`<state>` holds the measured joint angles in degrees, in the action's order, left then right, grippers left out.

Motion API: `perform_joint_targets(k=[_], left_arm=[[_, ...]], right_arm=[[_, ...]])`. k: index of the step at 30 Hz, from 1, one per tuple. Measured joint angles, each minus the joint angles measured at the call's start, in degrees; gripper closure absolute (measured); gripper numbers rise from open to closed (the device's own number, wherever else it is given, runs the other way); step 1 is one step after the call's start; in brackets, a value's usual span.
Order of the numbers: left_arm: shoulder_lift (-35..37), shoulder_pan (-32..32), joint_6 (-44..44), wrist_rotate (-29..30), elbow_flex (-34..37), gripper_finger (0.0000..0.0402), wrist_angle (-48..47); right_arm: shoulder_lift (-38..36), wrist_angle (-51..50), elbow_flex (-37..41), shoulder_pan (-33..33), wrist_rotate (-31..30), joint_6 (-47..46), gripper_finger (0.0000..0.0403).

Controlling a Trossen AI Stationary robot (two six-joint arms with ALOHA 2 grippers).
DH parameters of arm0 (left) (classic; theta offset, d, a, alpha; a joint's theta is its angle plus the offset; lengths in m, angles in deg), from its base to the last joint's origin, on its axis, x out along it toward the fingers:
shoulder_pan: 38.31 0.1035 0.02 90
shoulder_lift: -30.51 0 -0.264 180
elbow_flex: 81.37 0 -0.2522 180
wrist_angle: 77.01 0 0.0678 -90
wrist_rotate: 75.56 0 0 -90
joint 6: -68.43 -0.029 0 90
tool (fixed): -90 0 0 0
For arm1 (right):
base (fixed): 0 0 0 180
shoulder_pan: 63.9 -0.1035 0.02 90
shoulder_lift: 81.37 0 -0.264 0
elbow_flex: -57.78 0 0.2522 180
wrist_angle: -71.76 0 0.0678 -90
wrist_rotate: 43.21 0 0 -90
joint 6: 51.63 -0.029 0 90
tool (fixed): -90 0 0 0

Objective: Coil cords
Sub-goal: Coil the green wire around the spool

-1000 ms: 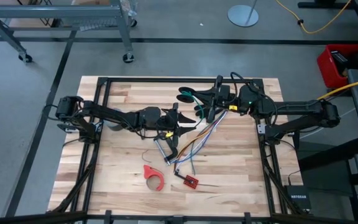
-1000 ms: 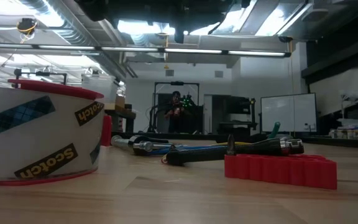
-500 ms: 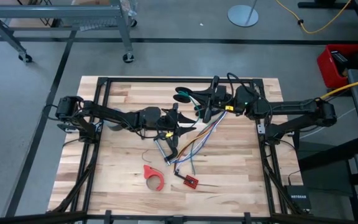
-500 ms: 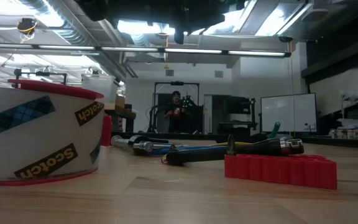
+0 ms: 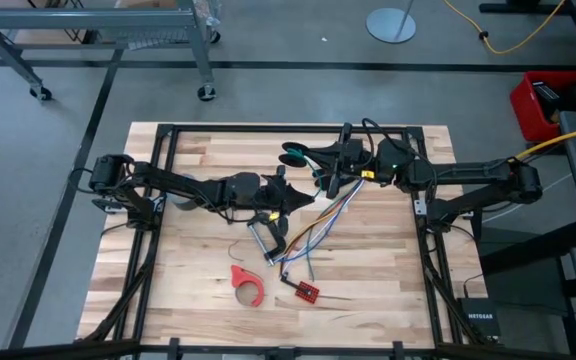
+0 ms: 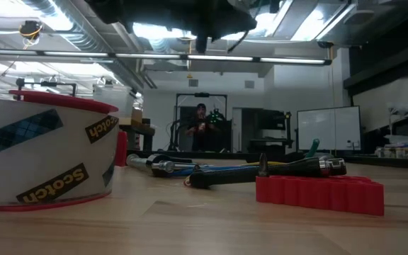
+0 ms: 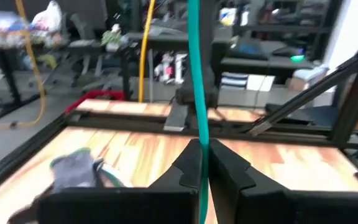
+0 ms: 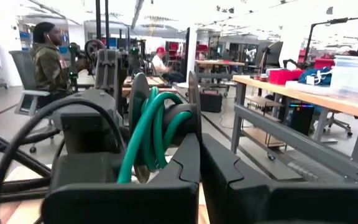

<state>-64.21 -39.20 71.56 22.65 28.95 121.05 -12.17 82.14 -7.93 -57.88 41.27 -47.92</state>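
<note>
The cord's coil, green loops on a black spool with two round discs, hangs above the far middle of the table with my right gripper shut on it. The loops fill the right wrist view just past the fingers. From the coil a green tail runs to my left gripper, which is shut on it over the table's middle. In the left wrist view the tail rises straight from between the fingers. My left gripper pinches the green tail between its two fingers. The fingers come about level from the table's left and lie across the cord. The cord stands straight above them, clear of the table. My right gripper holds the coil by the edge of one of the spool's discs between its two fingers. It comes about level from the table's right. The coil is lifted clear of the table; the fingers themselves hide the exact place of contact.
Below the grippers lie a multicoloured wire bundle joined to a small red board, a red tape dispenser and some hand tools. The low view shows a tape roll and a red block. People sit beyond the table.
My left gripper has shut on the cord's green tail; its fingers stood apart half a second ago. It has stayed in the same spot. The coil has stayed lifted in my right gripper.
</note>
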Motion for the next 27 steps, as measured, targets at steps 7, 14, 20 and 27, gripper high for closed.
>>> perform_joint_targets(k=[7, 14, 20, 27], left_arm=[[0.66, 0.00, 2.84, 5.80, 0.00, 0.0398, -6.63], [4.21, 0.02, 7.76, 14.76, 0.02, 0.0399, -20.00], [9.16, 0.17, 11.84, 23.15, 0.02, 0.0400, -33.65], [15.73, 0.17, 11.85, 27.86, 0.02, 0.0401, -39.98]], right_arm=[[-1.16, -5.22, 0.00, 0.00, -0.02, 0.17, 0.0400], [-1.23, -14.63, 0.00, 0.00, -0.07, -0.52, 0.0400], [-1.21, -17.44, 0.00, 0.00, -1.81, -0.62, 0.0400], [-1.21, -21.28, 0.00, 0.00, -1.56, -0.86, 0.0400]])
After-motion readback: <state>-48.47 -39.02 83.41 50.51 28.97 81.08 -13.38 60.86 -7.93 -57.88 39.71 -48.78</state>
